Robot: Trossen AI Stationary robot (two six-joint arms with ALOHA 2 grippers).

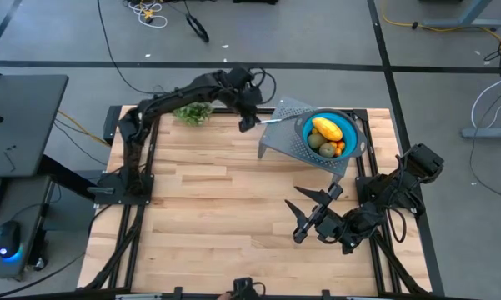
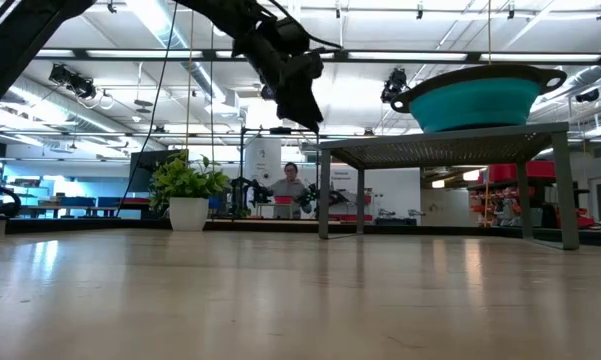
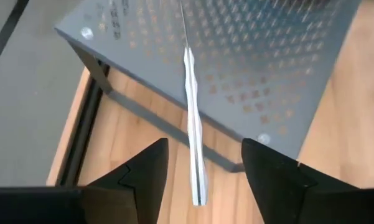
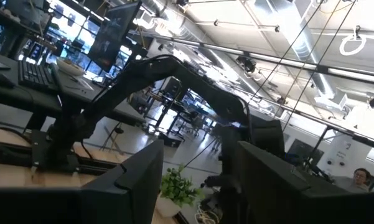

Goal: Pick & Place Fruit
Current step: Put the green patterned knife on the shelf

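On the table [image 1: 233, 200], toward two o'clock in the overhead view, stands a grey perforated rack [image 1: 280, 137] with a teal bowl [image 1: 356, 127] on top. My left arm reaches across to nine o'clock of that bowl, and my left pincer [image 1: 249, 122] hangs just beside the rack's corner, prongs spread, gripping nothing; between them I look down on a slim knife [image 3: 193, 118] lying on the rack with its handle end jutting past the edge toward me. My right pincer [image 1: 304, 221] waits high at five o'clock, well apart from the rack, prongs parted and bare. By the look of it the sorting is largely done: the fruit I can see is gathered in the bowl, and none shows loose on the wood. A leafy sprig [image 1: 192, 112] sits at eleven o'clock. The yellow fruit [image 1: 327, 128], the biggest piece, lies with its long axis running ten to four. Below it sit olive ovals [image 1: 320, 144] and tiny orange bits [image 1: 340, 147].
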